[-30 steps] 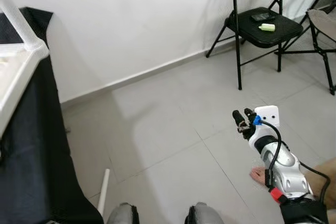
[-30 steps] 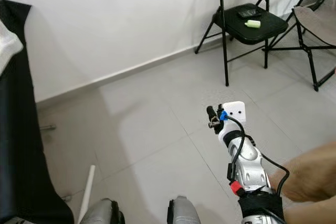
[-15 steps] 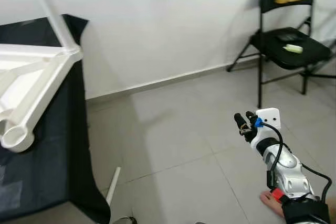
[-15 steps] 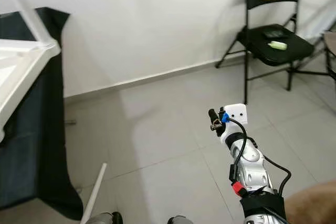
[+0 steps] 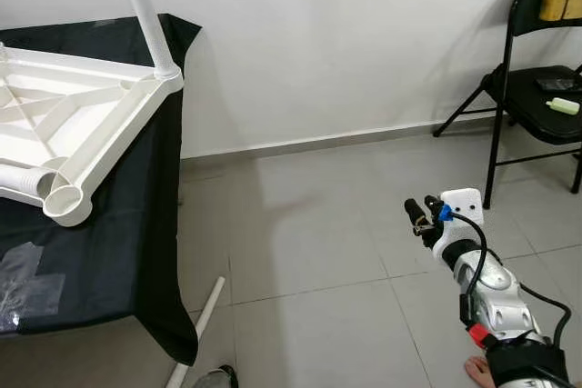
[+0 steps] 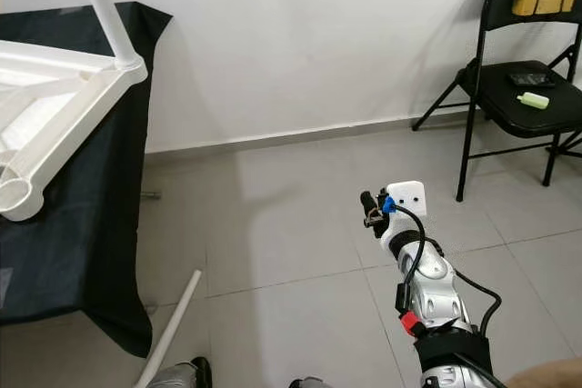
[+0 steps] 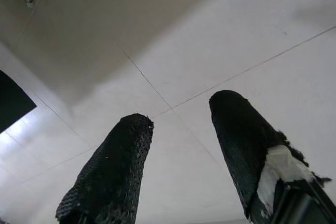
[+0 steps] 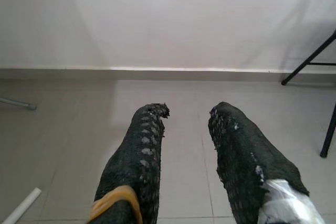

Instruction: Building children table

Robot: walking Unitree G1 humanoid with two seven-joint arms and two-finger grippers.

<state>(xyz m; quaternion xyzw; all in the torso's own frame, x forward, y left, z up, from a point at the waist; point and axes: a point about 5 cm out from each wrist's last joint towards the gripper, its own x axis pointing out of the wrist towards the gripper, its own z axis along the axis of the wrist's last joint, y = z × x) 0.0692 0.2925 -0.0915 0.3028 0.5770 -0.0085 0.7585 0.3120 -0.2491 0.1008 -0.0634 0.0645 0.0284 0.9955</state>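
A white plastic children's table (image 5: 64, 124) lies upside down on a black-draped bench (image 5: 100, 261), presumably so legs can be pushed into its corner sockets. One leg (image 5: 145, 6) stands fitted; another leg (image 6: 173, 324) lies on the floor. The right gripper (image 5: 420, 215) is raised, released and empty; the left gripper (image 7: 181, 145), likewise parted, faces floor tiles.

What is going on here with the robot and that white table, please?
Nothing is being handled right now. The white children's table lies upside down on a black-draped surface, one leg fitted upright. Another white leg lies on the floor. The right end effector is raised, open and empty; the left end effector is open over floor tiles.
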